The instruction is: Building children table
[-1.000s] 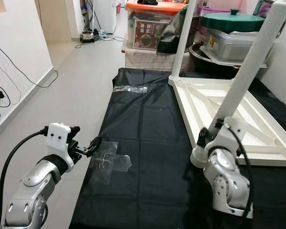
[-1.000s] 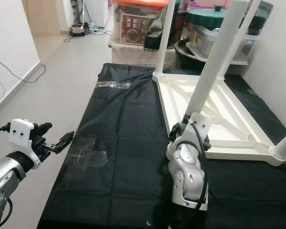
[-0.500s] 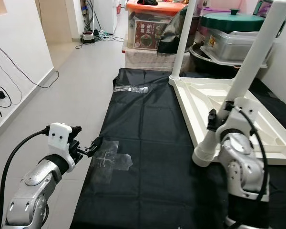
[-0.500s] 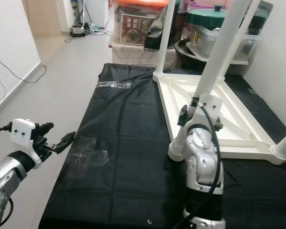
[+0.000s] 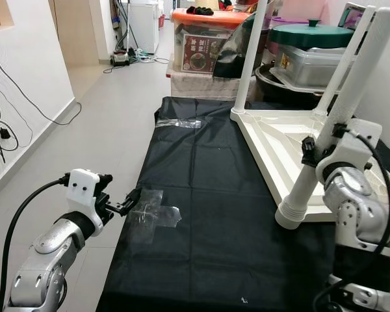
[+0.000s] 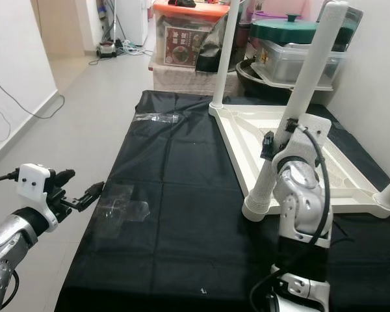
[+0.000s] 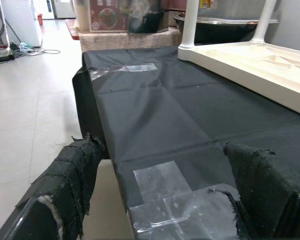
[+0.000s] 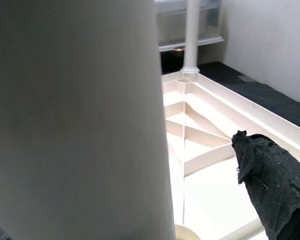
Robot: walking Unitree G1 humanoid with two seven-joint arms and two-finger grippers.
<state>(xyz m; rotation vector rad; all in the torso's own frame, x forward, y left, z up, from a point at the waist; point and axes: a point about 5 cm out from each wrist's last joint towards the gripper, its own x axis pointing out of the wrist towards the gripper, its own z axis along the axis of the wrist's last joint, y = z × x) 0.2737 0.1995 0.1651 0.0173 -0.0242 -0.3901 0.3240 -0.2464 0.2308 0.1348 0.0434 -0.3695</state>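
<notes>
Over tabletop [image 5: 351, 170] edge, right hand [image 5: 320, 151] is open around tilted leg [image 5: 341, 116].

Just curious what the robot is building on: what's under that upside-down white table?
The white tabletop lies on a black sheet spread over a raised surface beside the grey tiled floor. Clear tape patches sit on the sheet. Whatever is beneath the tabletop itself is covered.
</notes>
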